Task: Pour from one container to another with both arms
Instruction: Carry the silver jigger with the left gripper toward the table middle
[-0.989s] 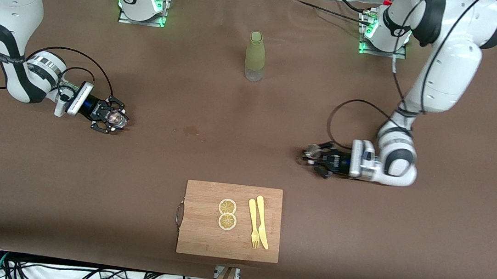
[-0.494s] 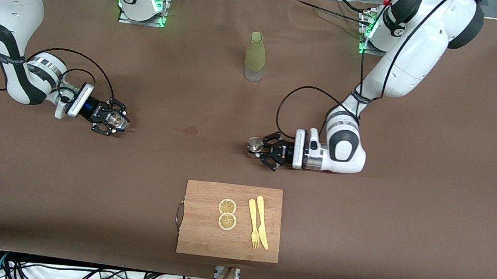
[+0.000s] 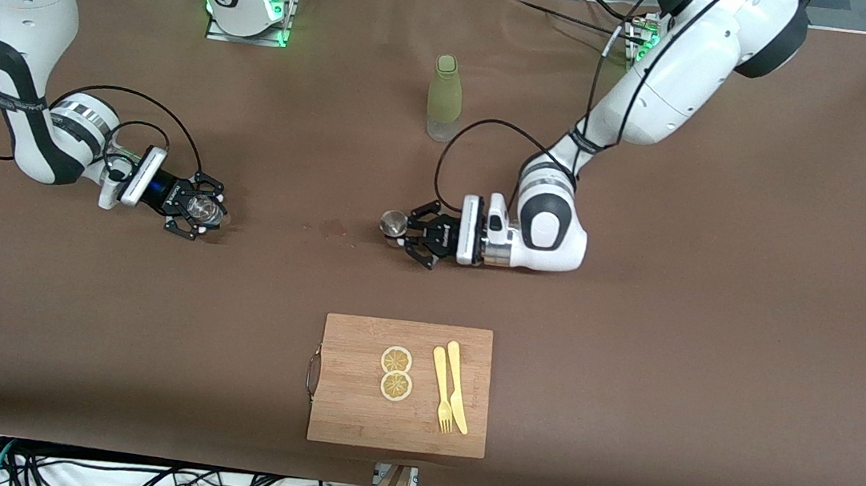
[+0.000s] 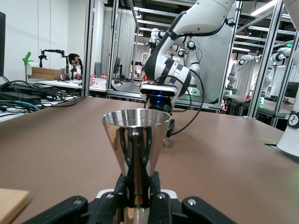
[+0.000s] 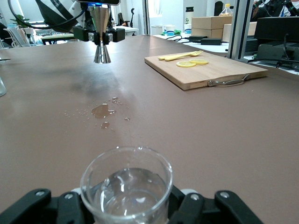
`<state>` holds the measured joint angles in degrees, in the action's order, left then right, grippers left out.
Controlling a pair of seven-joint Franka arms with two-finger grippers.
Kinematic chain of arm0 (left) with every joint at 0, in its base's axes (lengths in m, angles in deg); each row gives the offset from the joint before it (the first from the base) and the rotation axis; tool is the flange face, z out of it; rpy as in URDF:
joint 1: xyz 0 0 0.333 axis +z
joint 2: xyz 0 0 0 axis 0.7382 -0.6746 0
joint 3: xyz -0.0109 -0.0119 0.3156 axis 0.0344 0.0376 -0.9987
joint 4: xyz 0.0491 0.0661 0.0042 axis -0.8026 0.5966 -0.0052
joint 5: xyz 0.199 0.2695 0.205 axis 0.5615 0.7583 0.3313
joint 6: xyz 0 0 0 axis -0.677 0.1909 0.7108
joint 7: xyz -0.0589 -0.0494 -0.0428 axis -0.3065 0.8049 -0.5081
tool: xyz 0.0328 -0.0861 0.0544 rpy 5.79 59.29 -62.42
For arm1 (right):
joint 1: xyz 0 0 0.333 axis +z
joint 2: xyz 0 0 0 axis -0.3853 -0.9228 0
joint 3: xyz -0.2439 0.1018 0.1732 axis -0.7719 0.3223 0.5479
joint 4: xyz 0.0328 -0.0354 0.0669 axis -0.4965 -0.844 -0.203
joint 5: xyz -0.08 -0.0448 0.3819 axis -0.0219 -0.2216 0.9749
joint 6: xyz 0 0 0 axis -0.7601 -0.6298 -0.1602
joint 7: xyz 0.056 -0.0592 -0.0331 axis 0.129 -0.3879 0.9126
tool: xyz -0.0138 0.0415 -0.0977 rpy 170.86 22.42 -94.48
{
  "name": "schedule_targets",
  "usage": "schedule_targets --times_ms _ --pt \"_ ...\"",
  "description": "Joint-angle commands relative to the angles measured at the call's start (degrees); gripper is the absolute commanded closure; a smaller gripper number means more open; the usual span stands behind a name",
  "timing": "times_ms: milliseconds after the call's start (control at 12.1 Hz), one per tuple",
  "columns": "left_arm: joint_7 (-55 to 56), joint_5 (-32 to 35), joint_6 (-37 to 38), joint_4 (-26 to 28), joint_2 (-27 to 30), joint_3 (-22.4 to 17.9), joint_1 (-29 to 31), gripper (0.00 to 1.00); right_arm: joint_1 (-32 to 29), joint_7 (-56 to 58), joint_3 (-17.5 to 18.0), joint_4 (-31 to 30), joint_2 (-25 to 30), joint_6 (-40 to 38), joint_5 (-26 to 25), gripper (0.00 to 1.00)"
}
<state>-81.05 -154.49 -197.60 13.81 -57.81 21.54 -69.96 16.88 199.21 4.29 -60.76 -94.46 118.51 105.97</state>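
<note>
Left gripper (image 3: 407,232) pinches one steel jigger (image 3: 391,224) above mid-table; right gripper (image 3: 199,212) clamps one clear glass (image 3: 202,208) at its end. One bottle (image 3: 445,99), two lemon slices (image 3: 396,373), one cutting board (image 3: 351,411).

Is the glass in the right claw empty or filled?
Partly filled: the clear glass held by the right claw shows clear liquid in its lower part.

Two white jointed arms (image 3: 662,90), black joint bands, looping black cables, black two-finger grippers (image 3: 419,233), green-lit bases.
</note>
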Motion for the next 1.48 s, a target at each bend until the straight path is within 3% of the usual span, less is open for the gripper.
schedule_targets --times_ms 0,247,412,1071,1401 --pt "-2.46 -2.72 -2.07 -4.40 -3.56 -0.35 -2.83 1.00 0.85 -3.27 0.35 0.27 2.52 0.25 0.24 0.66" --pt "-3.16 -3.77 -3.92 -7.21 -5.66 -0.79 -5.21 1.00 2.44 -7.41 1.13 0.27 5.86 0.34 0.14 0.70" --pt "-6.14 -5.78 -4.01 -9.50 -7.51 -0.79 -6.00 1.00 2.79 -11.09 3.85 0.10 9.63 3.14 0.06 0.70" --pt "-9.41 -8.34 -5.32 -11.17 -8.92 -0.88 -7.85 1.00 13.33 -24.72 5.53 -2.36 21.33 14.74 -1.26 0.70" --pt "-9.41 -8.69 -5.76 -11.52 -9.01 -0.88 -8.29 1.00 15.44 -26.05 9.65 -3.41 23.27 16.77 -1.26 0.70"
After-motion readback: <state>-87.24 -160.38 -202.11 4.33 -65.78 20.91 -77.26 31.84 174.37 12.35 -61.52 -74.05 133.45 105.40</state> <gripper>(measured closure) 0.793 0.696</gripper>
